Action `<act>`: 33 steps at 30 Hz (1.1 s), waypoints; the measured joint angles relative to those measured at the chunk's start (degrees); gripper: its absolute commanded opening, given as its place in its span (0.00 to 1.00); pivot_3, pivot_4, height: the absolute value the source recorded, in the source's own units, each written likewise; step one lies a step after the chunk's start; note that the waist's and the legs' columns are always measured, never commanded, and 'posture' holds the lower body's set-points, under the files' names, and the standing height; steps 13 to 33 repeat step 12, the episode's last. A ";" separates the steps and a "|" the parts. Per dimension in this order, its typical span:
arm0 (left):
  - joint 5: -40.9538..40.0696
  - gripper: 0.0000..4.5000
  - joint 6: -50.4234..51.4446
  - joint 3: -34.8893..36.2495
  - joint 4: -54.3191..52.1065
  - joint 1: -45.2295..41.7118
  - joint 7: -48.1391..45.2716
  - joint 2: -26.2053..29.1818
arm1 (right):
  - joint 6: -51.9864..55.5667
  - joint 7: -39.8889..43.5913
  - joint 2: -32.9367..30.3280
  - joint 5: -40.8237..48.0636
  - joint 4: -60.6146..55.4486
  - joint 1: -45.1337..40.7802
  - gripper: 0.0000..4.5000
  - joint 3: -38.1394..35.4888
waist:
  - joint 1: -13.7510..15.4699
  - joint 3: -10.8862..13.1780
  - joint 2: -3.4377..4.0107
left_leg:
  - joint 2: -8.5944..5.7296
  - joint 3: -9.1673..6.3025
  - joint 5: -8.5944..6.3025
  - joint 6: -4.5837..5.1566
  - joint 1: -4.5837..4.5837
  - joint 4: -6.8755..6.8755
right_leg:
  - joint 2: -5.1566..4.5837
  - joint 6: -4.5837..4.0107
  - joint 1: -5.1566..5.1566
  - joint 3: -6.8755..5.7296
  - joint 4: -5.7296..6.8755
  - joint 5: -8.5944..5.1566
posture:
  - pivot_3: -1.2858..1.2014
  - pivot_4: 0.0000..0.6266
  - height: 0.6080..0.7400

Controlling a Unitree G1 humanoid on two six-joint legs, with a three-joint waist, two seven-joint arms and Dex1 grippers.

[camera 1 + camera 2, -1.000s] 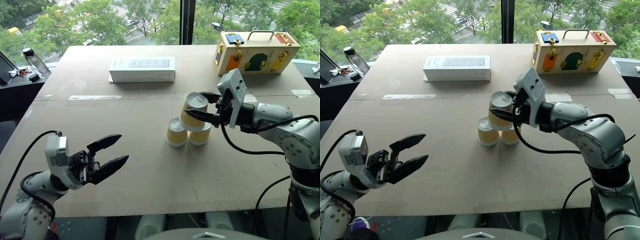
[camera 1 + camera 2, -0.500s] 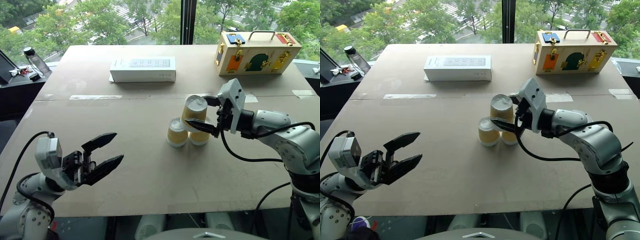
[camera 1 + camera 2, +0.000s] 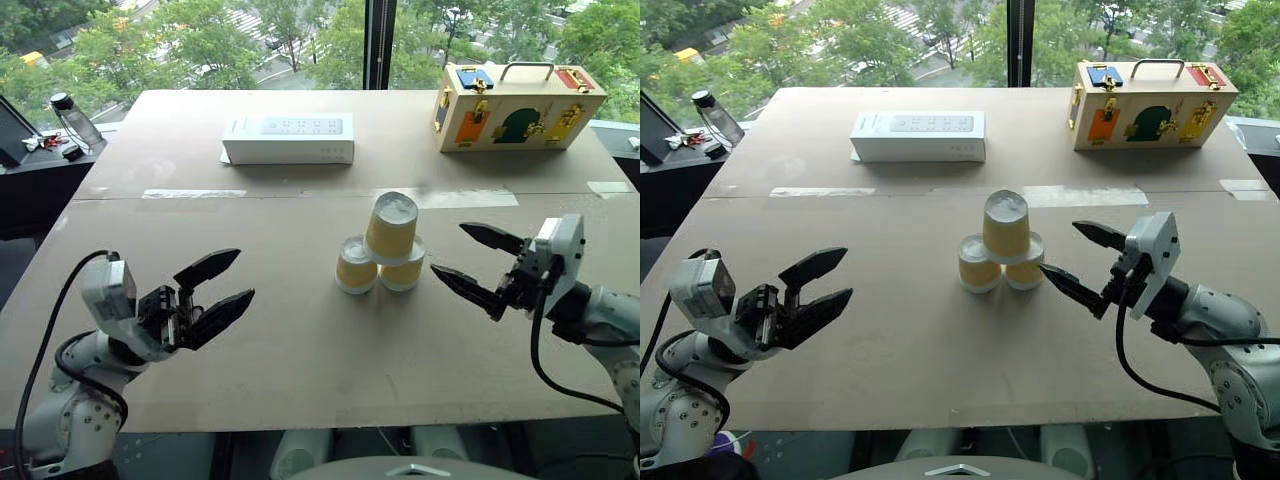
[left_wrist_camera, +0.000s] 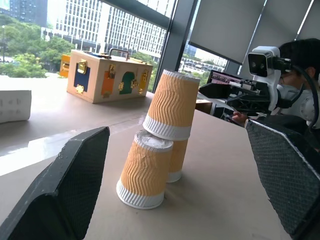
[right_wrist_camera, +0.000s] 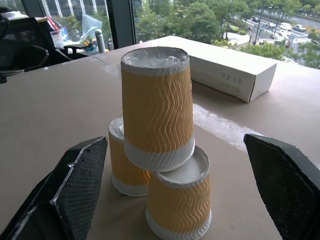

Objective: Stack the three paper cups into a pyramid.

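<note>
The three paper cups stand upside down as a pyramid at the table's middle. The top cup [image 3: 391, 228] rests tilted on the left base cup [image 3: 354, 265] and the right base cup [image 3: 404, 272]. My right gripper [image 3: 450, 250] hovers just right of the stack, open, empty, pointing at it and apart from it. My left gripper [image 3: 245, 275] hangs open and empty over the near left of the table, well clear of the cups. The right wrist view shows the top cup [image 5: 157, 107] close up between that gripper's fingers [image 5: 70, 195].
A white flat box [image 3: 288, 139] lies at the back of the table [image 3: 300, 370]. A wooden latch box [image 3: 517, 105] with a handle stands at the back right. A bottle [image 3: 63, 108] sits off the far left. A person with dark hair [image 4: 300, 65] shows in the left wrist view.
My right gripper has opened, let go of the top cup and drawn back to the right and toward the near edge. The top cup stays on the two base cups.
</note>
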 measured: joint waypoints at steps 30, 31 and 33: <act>12.71 1.00 -0.88 0.08 6.11 9.31 7.77 2.24 | -16.44 14.36 -2.23 -6.65 13.41 21.70 0.96 -11.43 | -0.17 -0.02 -0.05 | 0.12 0.06 -0.02 0.00 0.10 0.02 | -0.19 -0.05 0.06 0.11 -0.07 -0.10 | 0.52 0.24 1.00; 12.71 1.00 -0.88 0.08 6.11 9.31 7.77 2.24 | -16.44 14.36 -2.23 -6.65 13.41 21.70 0.96 -11.43 | -0.17 -0.02 -0.05 | 0.12 0.06 -0.02 0.00 0.10 0.02 | -0.19 -0.05 0.06 0.11 -0.07 -0.10 | 0.52 0.24 1.00; 12.71 1.00 -0.88 0.08 6.11 9.31 7.77 2.24 | -16.44 14.36 -2.23 -6.65 13.41 21.70 0.96 -11.43 | -0.17 -0.02 -0.05 | 0.12 0.06 -0.02 0.00 0.10 0.02 | -0.19 -0.05 0.06 0.11 -0.07 -0.10 | 0.52 0.24 1.00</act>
